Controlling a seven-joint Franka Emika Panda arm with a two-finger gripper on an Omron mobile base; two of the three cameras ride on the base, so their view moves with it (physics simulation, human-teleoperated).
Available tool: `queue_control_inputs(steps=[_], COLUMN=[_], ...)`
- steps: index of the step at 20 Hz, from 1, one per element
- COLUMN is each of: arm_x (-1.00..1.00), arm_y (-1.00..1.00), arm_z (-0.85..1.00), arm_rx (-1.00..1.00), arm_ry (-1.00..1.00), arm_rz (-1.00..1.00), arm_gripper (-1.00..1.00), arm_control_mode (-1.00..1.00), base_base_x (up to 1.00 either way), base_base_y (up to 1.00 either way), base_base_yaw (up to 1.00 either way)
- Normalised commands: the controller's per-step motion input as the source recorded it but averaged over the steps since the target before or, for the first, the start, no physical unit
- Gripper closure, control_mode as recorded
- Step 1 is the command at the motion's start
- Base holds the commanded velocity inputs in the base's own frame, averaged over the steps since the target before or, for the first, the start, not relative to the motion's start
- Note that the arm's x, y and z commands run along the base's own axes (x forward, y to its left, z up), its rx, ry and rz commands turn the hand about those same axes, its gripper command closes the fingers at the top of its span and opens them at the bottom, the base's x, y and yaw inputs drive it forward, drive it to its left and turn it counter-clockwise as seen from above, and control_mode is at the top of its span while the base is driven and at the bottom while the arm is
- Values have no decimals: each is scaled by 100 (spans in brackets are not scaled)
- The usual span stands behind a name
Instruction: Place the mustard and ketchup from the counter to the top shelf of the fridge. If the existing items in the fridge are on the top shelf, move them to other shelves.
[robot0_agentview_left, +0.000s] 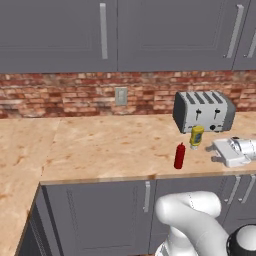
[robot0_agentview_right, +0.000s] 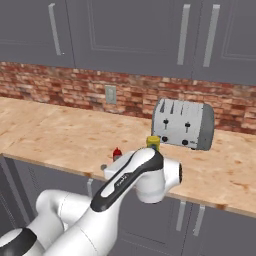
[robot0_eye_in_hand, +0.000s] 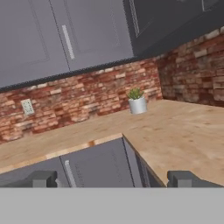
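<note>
The slim red ketchup (robot0_agentview_left: 179, 156) stands upright near the front edge of the tan counter (robot0_agentview_left: 110, 145). The squat yellow mustard (robot0_agentview_left: 196, 136) stands just behind it to the right, in front of the toaster. In the right base view my own arm hides most of both, leaving the ketchup's tip (robot0_agentview_right: 117, 152) and the mustard's yellow top end. My white hand (robot0_agentview_left: 231, 152) hovers over the counter just right of the mustard. In the hand view my gripper (robot0_eye_in_hand: 113, 179) is open, fingertips far apart with nothing between them. The fridge, its top shelf and the existing items are out of view.
A silver toaster (robot0_agentview_left: 203, 111) stands against the brick wall behind the bottles. A wall outlet (robot0_agentview_left: 121, 96) sits left of it. Grey cabinets hang above and run below the counter. A small potted plant (robot0_eye_in_hand: 138, 104) stands on a counter corner ahead of the hand.
</note>
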Motion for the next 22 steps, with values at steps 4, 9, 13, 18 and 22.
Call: queue_control_inputs(steps=[4,9,13,18,22], arm_x=[32,33,17,19,28], arm_y=[0,0,0,0,0], arm_z=[-8,-15,-34,-35,-20], arm_rx=[0,0,0,0,0], arm_ry=[0,0,0,0,-2], arm_rz=[0,0,0,0,0], arm_gripper=[-100,-100,-100,-100,-100], arm_control_mode=[-100,-100,-100,-100,-100], base_base_x=[0,0,0,0,0], base_base_y=[0,0,0,0,0], base_base_yaw=[0,0,0,0,0])
